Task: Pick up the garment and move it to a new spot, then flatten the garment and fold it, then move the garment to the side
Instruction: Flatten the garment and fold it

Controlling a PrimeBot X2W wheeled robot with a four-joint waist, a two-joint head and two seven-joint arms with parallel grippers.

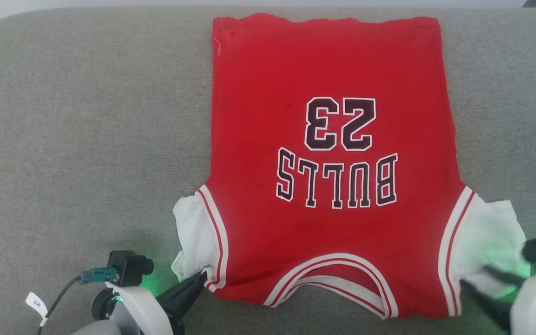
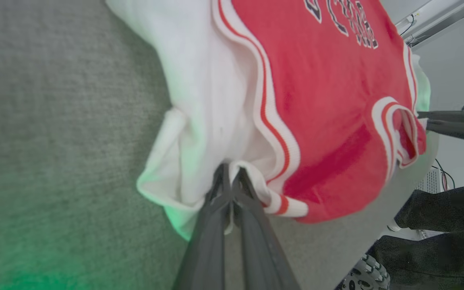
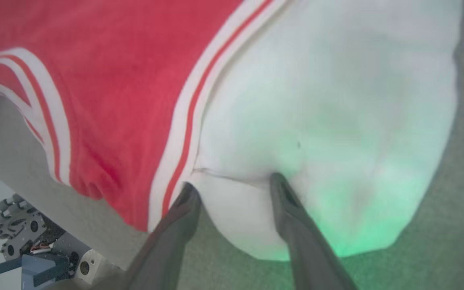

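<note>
The garment (image 1: 328, 228), a red jersey with white sleeves and a black "BULLS 23" print, lies spread flat on the grey cloth surface (image 1: 86, 139), its collar toward me. My left gripper (image 1: 200, 278) is shut on the striped trim at the near corner of the left sleeve; in the left wrist view its fingers pinch the garment (image 2: 328, 121) at the gripper's tips (image 2: 230, 173). My right gripper (image 1: 475, 278) is open at the near edge of the right white sleeve. In the right wrist view the gripper (image 3: 232, 183) has its fingertips (image 3: 279, 181) spread, with the garment's (image 3: 115, 80) white sleeve bulging between them.
The surface's front edge (image 3: 54, 201) runs just under the collar, close to both grippers. Below it show a roller wheel (image 3: 10, 217) of the base and a dark shape (image 2: 437, 225). Bare grey surface lies left of the jersey. My right gripper's fingers (image 2: 449, 125) show to the right of the collar.
</note>
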